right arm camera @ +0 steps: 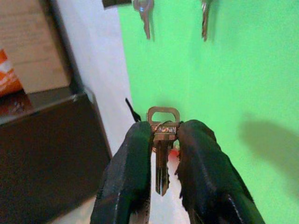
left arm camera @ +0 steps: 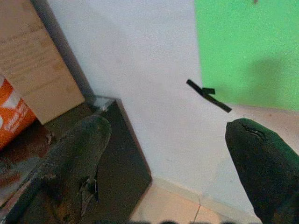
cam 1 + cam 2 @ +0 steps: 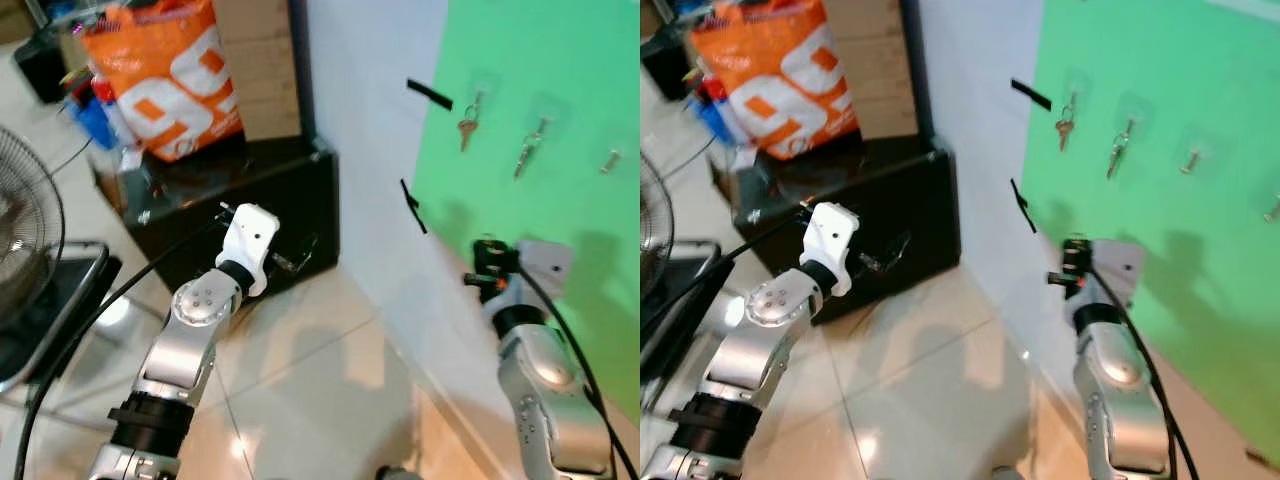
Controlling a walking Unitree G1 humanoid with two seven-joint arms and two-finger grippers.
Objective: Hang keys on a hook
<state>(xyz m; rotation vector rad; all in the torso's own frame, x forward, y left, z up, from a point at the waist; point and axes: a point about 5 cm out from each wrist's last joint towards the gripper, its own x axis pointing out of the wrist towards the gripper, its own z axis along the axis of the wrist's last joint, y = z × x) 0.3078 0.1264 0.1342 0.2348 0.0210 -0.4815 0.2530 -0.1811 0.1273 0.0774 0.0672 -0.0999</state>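
A green board [image 3: 540, 90] on the wall carries clear hooks. Two hooks hold hanging keys [image 3: 467, 125] [image 3: 528, 148]; a third hook [image 3: 610, 160] further right is bare. My right gripper [image 1: 161, 140] is shut on a silver key [image 1: 161, 154], head pointing at the board, below the hung keys [image 1: 145, 11]. In the eye views this gripper [image 3: 487, 262] sits low in front of the board. My left gripper [image 2: 168, 140] is open, nothing between its fingers, held out near a black box [image 3: 260, 200].
On the black box stands an orange bag [image 3: 170, 75] beside a cardboard panel [image 3: 255, 60]. A fan [image 3: 25, 230] is at the far left. Black tape strips [image 3: 428, 94] mark the board's edge. Tiled floor [image 3: 320, 370] lies between my arms.
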